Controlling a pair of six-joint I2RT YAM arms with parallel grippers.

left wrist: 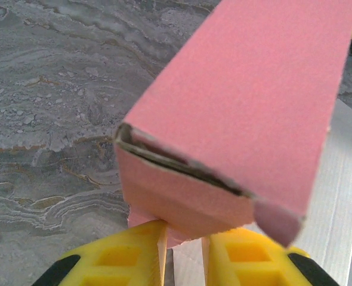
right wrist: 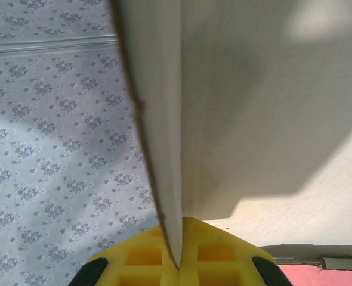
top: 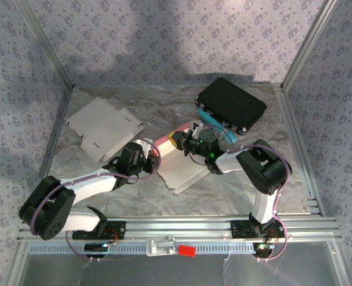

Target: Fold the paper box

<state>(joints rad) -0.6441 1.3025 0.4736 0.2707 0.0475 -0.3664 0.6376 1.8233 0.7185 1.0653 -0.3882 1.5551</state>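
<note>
Pink cardboard paper box, middle of the worktop. I read its long axis as running from my left claw, part open at its near end, toward my right claw, pinched onto a pale upright panel, apparently its far flap.

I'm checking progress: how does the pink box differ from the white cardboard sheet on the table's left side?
Colour: the pink box is pink outside; the white sheet is white.
Pose: the pink box is folded into a raised shape; the white sheet lies flat and unfolded.
Handling: the right hand clamps the pink box, the left hand is part open at its end; the white sheet lies untouched.
Both look like cardboard.
</note>
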